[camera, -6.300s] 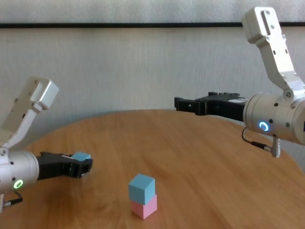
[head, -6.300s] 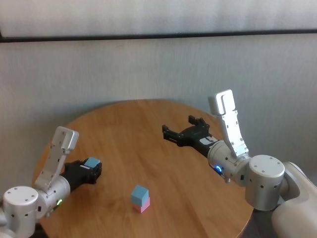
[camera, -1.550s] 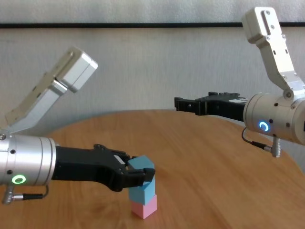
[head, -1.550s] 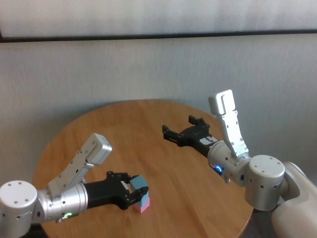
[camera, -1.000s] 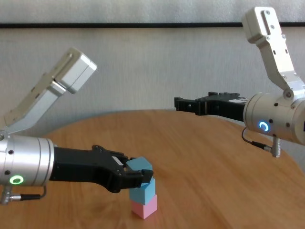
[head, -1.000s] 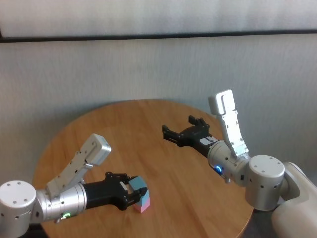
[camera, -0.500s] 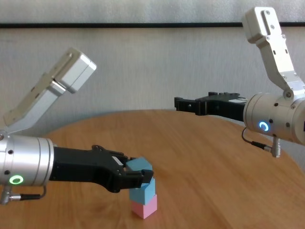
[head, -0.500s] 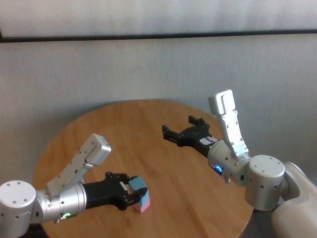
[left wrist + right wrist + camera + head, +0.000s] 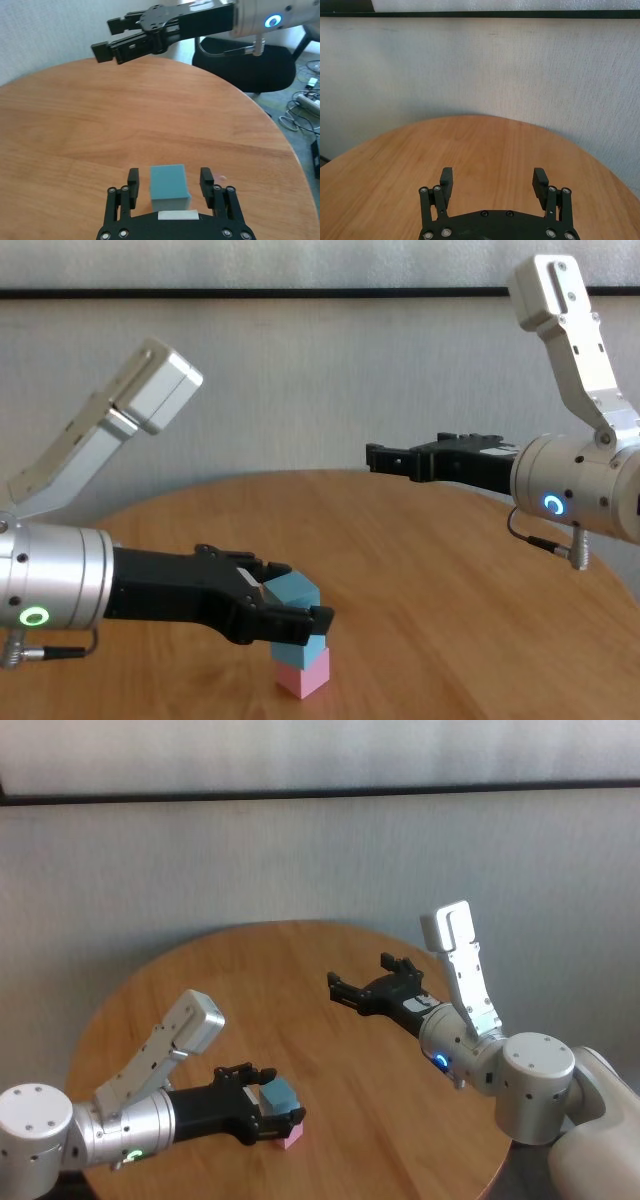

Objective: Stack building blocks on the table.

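Three building blocks stand as one stack on the table (image 9: pixel 300 970): a pink block (image 9: pixel 305 680) at the bottom, a light blue one (image 9: pixel 303 652) on it, and a second light blue block (image 9: pixel 297 590) on top. My left gripper (image 9: pixel 297 598) is open around that top block (image 9: pixel 170 186), with a gap on each side between block and fingers (image 9: pixel 132 181). In the head view the top block (image 9: pixel 280 1098) hides the middle one, with the pink block (image 9: pixel 292 1138) below. My right gripper (image 9: pixel 360 975) hovers open and empty over the far middle of the table.
The round wooden table (image 9: pixel 450 580) ends close behind at a pale wall. Beyond its right edge, a black office chair (image 9: pixel 240 65) and cables with a power strip (image 9: pixel 305 100) lie on the floor. The right gripper (image 9: pixel 105 36) hangs ahead of the stack.
My left gripper's fingers have spread apart and let go of the top blue block, which stays on the stack. The right arm has not moved.
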{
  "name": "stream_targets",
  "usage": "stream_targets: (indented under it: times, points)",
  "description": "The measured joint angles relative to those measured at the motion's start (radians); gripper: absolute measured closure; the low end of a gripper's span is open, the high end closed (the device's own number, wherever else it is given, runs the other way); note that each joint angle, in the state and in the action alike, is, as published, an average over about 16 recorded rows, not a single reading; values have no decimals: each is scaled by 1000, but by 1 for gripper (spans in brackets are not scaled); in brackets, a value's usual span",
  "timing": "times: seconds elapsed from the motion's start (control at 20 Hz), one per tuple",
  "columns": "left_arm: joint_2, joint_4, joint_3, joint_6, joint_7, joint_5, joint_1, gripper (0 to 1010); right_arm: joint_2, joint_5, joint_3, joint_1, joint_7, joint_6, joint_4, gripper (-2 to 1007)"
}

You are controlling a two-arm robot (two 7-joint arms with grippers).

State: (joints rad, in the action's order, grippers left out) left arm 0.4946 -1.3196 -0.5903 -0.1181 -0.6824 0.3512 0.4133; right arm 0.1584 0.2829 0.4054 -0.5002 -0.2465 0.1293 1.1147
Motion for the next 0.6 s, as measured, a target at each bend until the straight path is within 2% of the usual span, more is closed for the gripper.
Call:
stream_targets:
  times: [0.3, 0.6]
  points:
    - [12, -11, -8, 8, -17, 13, -1, 91, 0, 0, 0, 0, 0, 0, 0, 0]
    - [23, -19, -13, 20, -14, 23, -3, 19, 0, 0, 0, 0, 0, 0, 0, 0]
